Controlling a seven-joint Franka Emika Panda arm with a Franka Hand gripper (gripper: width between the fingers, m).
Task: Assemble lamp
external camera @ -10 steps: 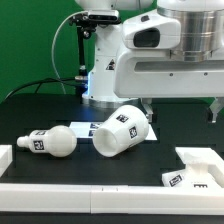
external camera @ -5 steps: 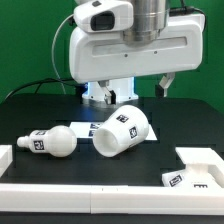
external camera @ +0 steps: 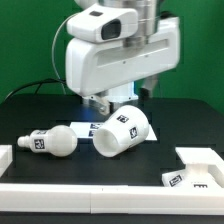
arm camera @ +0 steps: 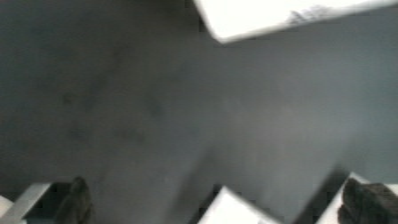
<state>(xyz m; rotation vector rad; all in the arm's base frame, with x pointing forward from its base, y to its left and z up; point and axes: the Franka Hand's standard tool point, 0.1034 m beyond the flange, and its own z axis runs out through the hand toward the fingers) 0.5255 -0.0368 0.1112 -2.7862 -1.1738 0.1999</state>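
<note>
Nearest, the base (external camera: 183,180) lies on the bench (external camera: 150,165), to the exterior view's right of the tipped shade (external camera: 122,132); the bulb (external camera: 52,142) lies on its side at the shade's other flank. Just behind and above the shade the claw (arm camera: 210,200) hangs wide open and empty, and should likely centre squarely over one part before closing.
</note>
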